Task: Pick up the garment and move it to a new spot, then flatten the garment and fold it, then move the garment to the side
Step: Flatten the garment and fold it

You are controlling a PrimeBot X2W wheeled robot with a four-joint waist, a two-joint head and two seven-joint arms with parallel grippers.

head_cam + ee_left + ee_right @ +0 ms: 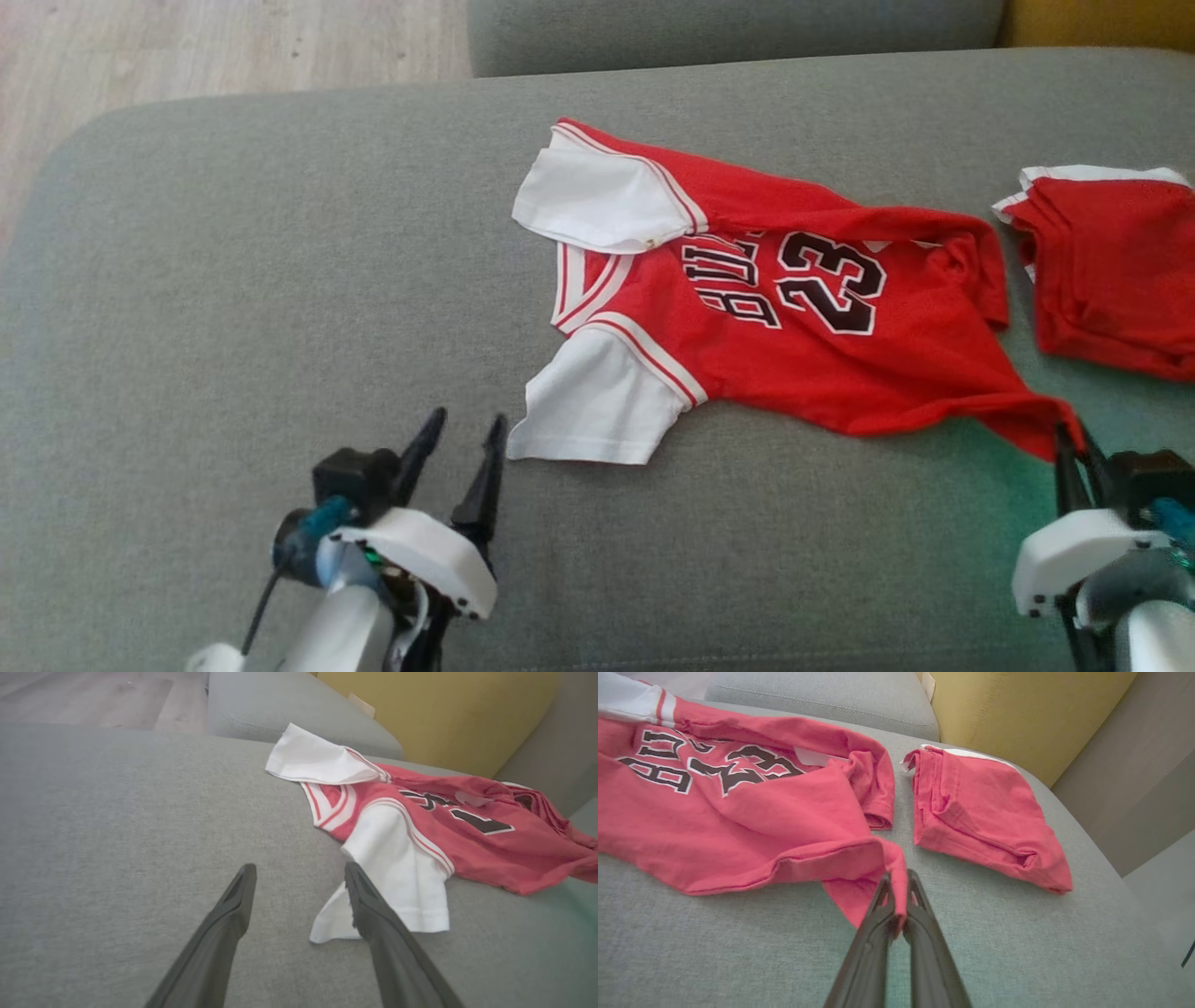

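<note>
Red jersey hem pinched, right pincer

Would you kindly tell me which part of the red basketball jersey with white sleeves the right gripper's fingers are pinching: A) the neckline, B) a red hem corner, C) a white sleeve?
B: the right gripper is shut on a red hem corner of the red basketball jersey.

One spread jersey, one folded red garment (two garments altogether).
</note>
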